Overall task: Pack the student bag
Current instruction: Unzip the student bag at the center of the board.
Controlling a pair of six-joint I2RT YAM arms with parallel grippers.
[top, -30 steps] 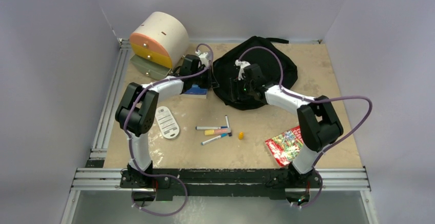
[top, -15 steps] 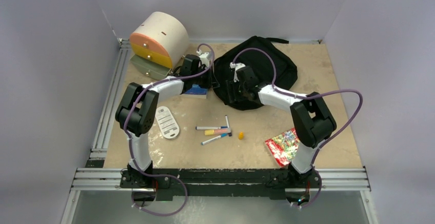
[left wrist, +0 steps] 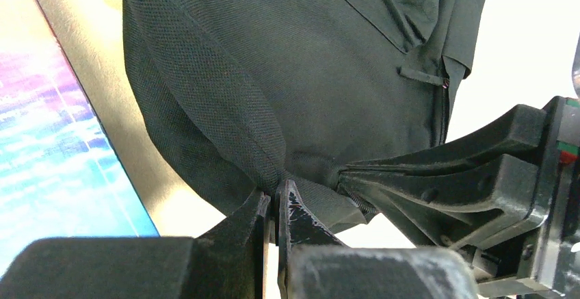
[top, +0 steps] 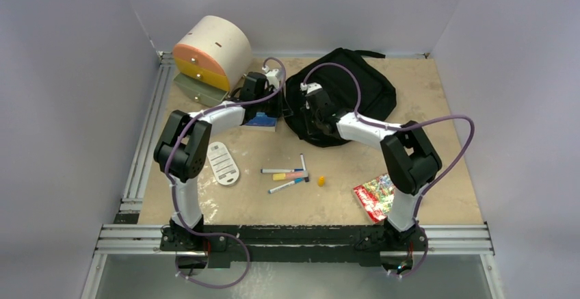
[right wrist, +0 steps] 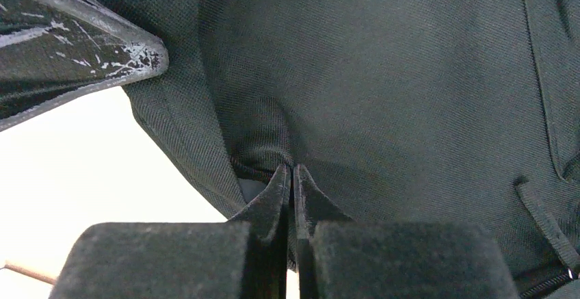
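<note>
Black backpack (top: 366, 90) lies flat at the far middle of the table (top: 438, 148), long axis near-left to far-right (strap (top: 370, 54) at the far end), its near-left edge pinched by the closed left gripper (left wrist: 275, 200) and right gripper (right wrist: 293, 174).

1. This is a robotics lab test cell, not a lived-in room: plain pale walls (top: 75, 73) box in the worktop (top: 438, 107) on three sides.
2. Bare aluminium framing rails (top: 301, 241) edge the worktop. The left arm (top: 181, 148) and right arm (top: 410, 159) are bolted to them, trailing loose purple cables (top: 470, 128).
3. The worktop is scuffed board with pale smears.
4. Staged props lie about: a student bag (top: 373, 90), markers (top: 287, 176) and a drawer box (top: 212, 56).
</note>
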